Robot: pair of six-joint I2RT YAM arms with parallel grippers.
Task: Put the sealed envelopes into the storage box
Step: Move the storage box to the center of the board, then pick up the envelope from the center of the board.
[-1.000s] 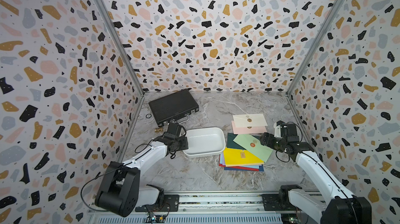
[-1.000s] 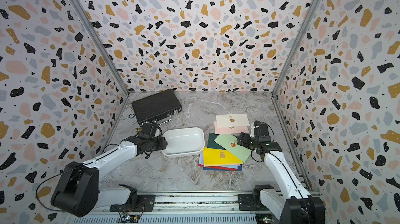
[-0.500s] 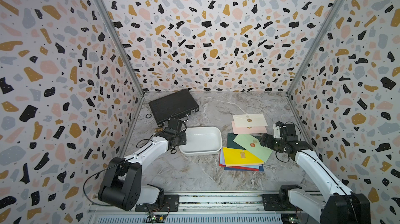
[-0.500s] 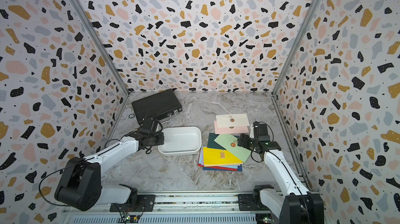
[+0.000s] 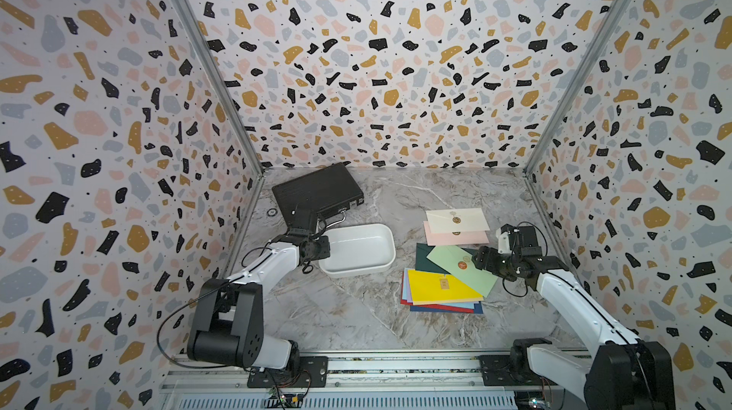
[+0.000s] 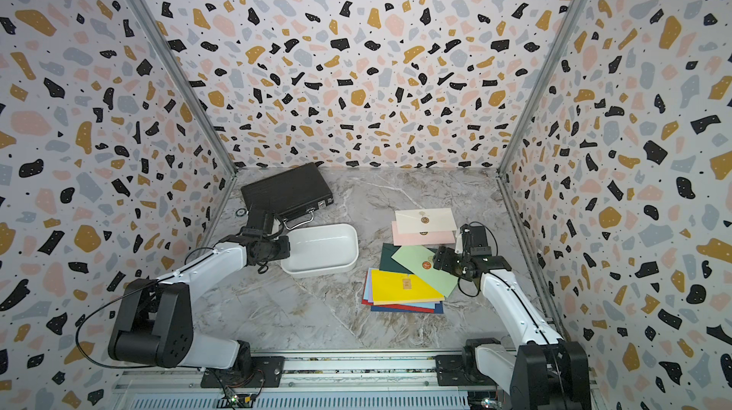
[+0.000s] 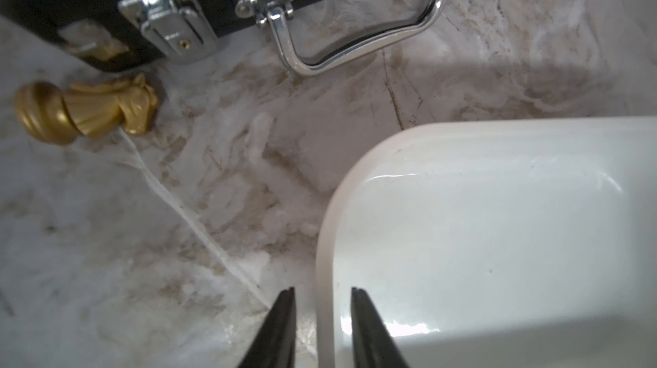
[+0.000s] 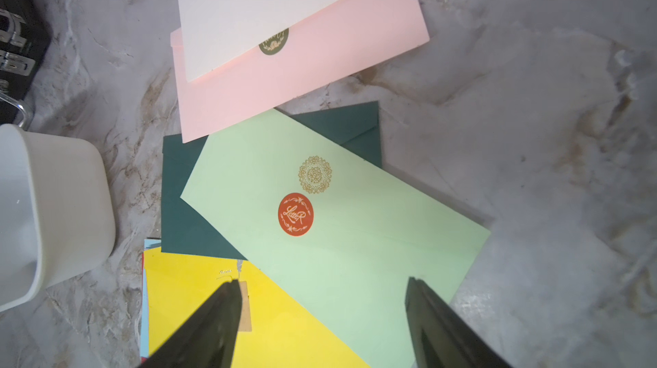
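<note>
The storage box [image 5: 356, 271], a shallow white tray, sits left of centre with nothing in it. My left gripper [image 5: 325, 249] is at its left end. In the left wrist view the left gripper [image 7: 322, 291] is open and straddles the box rim [image 7: 325, 241], with a gap on each side. The sealed envelopes lie to the right: cream [image 5: 455, 218] on pink [image 5: 455, 237], and light green [image 5: 455, 269] over dark green [image 5: 423, 257] and yellow [image 5: 431, 289]. My right gripper [image 5: 477, 260] is open above the light green envelope [image 8: 337, 241] and holds nothing.
A black briefcase [image 5: 317, 192] with a metal handle [image 7: 355, 46] lies just behind the box, by the left wall. A small gold chess knight [image 7: 81, 110] rests beside it. Light blue, red and navy envelope edges [image 5: 447, 309] show under the yellow one. Patterned walls enclose three sides.
The storage box has slid left, toward the briefcase, with my left gripper on its rim. That gripper pinched shut and has now opened. The right arm has barely moved.
</note>
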